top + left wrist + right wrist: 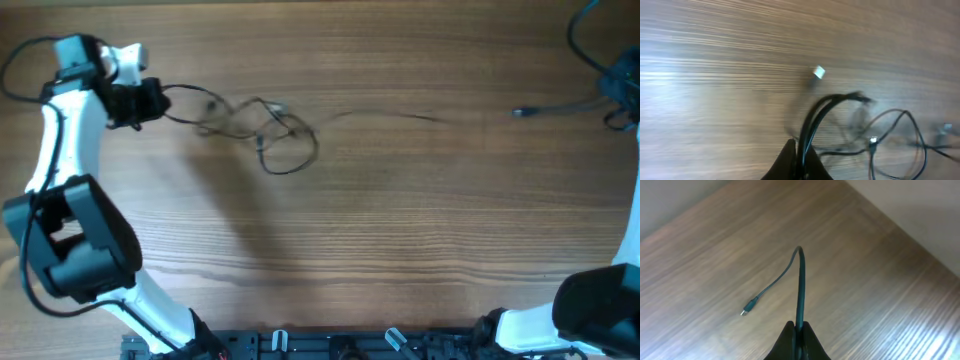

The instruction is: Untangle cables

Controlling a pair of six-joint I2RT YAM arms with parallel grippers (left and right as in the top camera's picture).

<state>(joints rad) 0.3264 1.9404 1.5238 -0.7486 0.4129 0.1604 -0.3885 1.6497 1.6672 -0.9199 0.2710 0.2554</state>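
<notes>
A tangle of thin black cables (268,128) lies on the wooden table at upper left, with loops and a strand trailing right. My left gripper (150,100) is shut on strands at the tangle's left end; the left wrist view shows the pinched cables (816,117) arching out from the jaws (801,159) toward loose loops and a small plug tip (873,141). My right gripper (622,95) at the far right edge is shut on a separate black cable (800,285) whose plug end (748,308) hangs above the table, also seen in the overhead view (520,112).
A small white bit (819,73) lies on the wood beyond the left gripper. The table's far edge (900,227) runs close behind the right gripper. The arm bases stand at the front corners (70,240).
</notes>
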